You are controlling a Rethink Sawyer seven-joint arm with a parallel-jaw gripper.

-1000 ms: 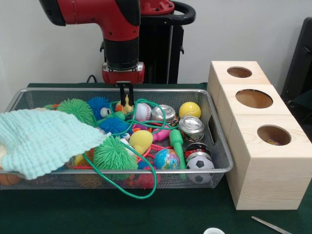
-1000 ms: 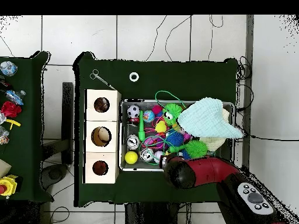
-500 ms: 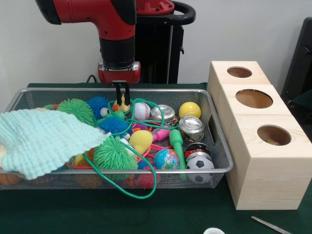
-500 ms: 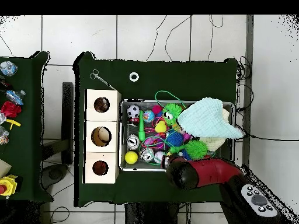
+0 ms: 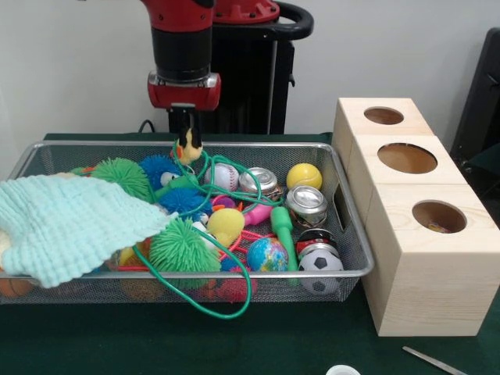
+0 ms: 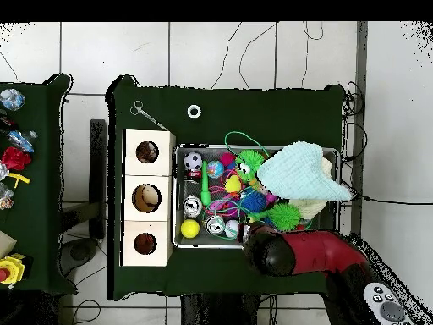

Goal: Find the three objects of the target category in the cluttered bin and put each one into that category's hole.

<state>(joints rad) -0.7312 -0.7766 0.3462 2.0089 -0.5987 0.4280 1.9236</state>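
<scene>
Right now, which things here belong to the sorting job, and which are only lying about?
Job: hand, shut on the duck toy; bin; box with three holes.
Lying about: cloth, cord, scissors, ring.

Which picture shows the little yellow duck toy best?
The front view: the small yellow duck toy hangs in the tool above the wire mesh bin, plainly visible. In the overhead view the red and black arm covers it completely.
</scene>
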